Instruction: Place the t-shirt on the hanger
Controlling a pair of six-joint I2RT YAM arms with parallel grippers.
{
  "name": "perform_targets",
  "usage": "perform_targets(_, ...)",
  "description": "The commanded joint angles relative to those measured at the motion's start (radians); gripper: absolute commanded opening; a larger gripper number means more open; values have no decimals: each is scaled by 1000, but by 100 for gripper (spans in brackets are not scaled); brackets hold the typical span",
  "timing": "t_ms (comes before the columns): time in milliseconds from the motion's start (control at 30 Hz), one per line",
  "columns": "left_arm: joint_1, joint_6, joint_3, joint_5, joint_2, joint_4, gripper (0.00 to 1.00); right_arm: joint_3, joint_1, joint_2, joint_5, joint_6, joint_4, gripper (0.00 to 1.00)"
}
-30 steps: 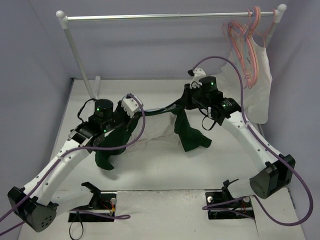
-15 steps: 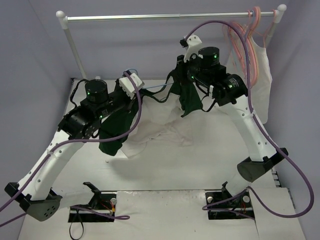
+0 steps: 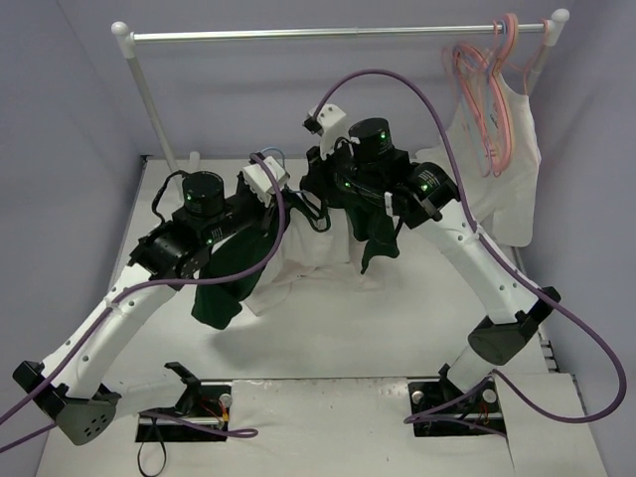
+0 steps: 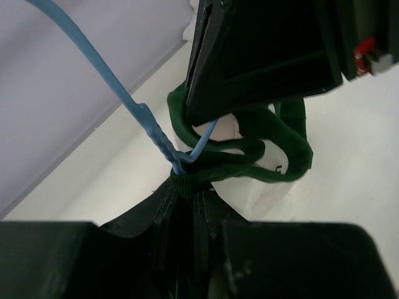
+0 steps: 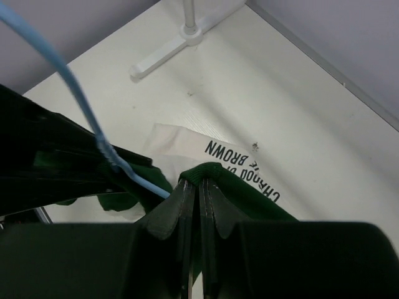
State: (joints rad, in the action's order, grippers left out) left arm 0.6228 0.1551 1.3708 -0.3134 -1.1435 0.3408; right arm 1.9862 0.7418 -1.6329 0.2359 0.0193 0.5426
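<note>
The t-shirt [image 3: 298, 270] hangs bunched between my two grippers, white body sagging toward the table and dark green sleeves dangling on each side. My left gripper [image 4: 186, 185] is shut on the green neck trim [image 4: 277, 140], with the light-blue hanger [image 4: 134, 112] running through the neck opening right at its fingertips. My right gripper [image 5: 201, 182] is shut on another fold of the same trim, beside the printed chest text [image 5: 243, 165]; the hanger [image 5: 78, 93] passes to its left. From above, the left gripper [image 3: 288, 202] and the right gripper [image 3: 320, 191] are almost touching.
A clothes rail [image 3: 328, 35] spans the back, with pink hangers [image 3: 487, 94] and a white sleeveless top [image 3: 509, 169] at its right end. The rail's white foot [image 5: 181, 38] lies on the table behind the shirt. Purple cables loop over both arms.
Both arms have lifted the shirt's neck higher. The right gripper has swung left toward the left gripper, so the neck is pulled less wide than before.
</note>
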Motion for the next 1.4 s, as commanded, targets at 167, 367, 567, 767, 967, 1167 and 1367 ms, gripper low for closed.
perform_targets(167,8,-144,-251,100,90,-423,0,-219,25,103,-65,-16,-190,0)
perform_targets(367,8,-227,-443,106,192,-591,0,-377,19,145,-181,-18,-201,0)
perform_targets(567,9,-288,-457,10,146,-592,0,-319,40,125,-77,-58,-216,0)
perform_targets(767,9,-313,-496,14,133,-697,0,-273,84,100,-82,-51,-216,4)
perform_targets(967,9,-276,-573,-32,169,-846,0,-316,70,128,-132,-10,-216,11)
perform_targets(1167,6,-250,-627,-102,206,-867,0,-323,42,163,-95,63,-208,26)
perform_targets(1367,8,-262,-705,-112,240,-941,0,-277,-18,202,57,131,-147,42)
